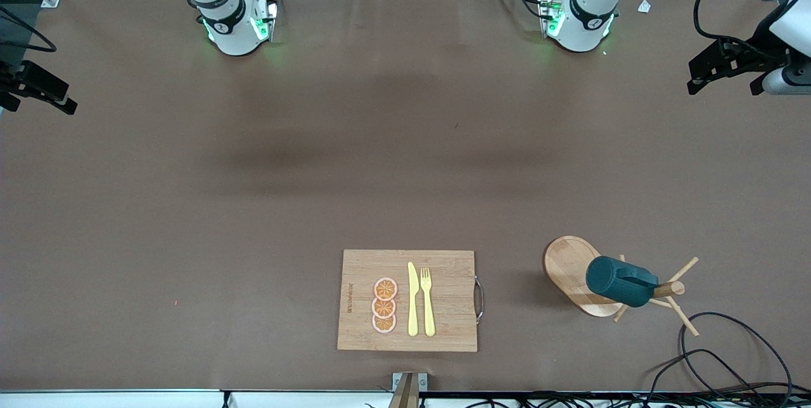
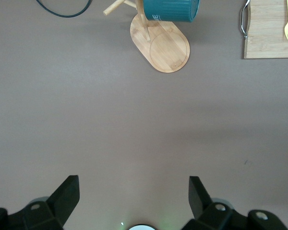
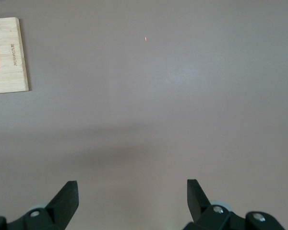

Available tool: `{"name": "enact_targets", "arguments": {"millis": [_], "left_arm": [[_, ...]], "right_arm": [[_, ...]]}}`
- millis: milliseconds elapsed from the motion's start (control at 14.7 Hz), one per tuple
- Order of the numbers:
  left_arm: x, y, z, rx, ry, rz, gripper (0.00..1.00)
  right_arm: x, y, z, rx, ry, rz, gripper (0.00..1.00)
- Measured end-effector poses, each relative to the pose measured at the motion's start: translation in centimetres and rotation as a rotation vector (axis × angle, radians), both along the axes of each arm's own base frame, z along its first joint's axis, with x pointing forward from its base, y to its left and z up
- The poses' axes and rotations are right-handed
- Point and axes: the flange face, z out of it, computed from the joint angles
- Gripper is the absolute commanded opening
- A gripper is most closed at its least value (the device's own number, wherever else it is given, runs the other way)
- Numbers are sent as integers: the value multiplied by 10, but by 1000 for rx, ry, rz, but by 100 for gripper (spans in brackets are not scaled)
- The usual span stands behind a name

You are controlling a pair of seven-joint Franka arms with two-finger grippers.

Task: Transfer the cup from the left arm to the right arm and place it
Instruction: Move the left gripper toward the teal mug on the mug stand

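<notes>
Cutting board (image 1: pixel 407 300) sits nearest the front cam, w/ orange slices (image 1: pixel 384 305), yellow knife (image 1: pixel 412 299) + fork (image 1: pixel 427 301) on it. Cup (image 1: pixel 621 281) hangs tipped on a peg of the wooden mug tree (image 1: pixel 573 275), beside the board toward left arm's end of table, off the tabletop.

Cup handling (judgement): looks ceramic, so rigid, a bit heavy for its size, glazed = probably slippery, chips if dropped. Best hold prob across the body wall or the rim; handle is small, not clear enough to rely on. Needs sliding off along the peg, not a straight lift.

Left gripper (image 2: pixel 133 199): fingers spread wide, nothing held, over bare table well apart from cup; cup shows at edge of left wrist view (image 2: pixel 169 10) on the tree. Right gripper (image 3: pixel 132 201): also wide, empty, over bare table well away from the board, waiting. No contact w/ cup yet; handover not started.
</notes>
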Motion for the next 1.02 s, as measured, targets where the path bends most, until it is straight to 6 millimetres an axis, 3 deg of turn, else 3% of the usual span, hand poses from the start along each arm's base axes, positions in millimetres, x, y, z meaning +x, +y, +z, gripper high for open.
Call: {"name": "enact_targets", "arguments": {"millis": [408, 679, 1019], "left_arm": [[10, 14, -6, -5, 7, 23, 100], [53, 28, -19, -27, -53, 108, 100], [102, 37, -60, -98, -120, 336, 100]], "right_arm": [[0, 0, 0, 0, 0, 0, 100], [0, 0, 0, 0, 0, 0, 100], [0, 0, 0, 0, 0, 0, 100]]}}
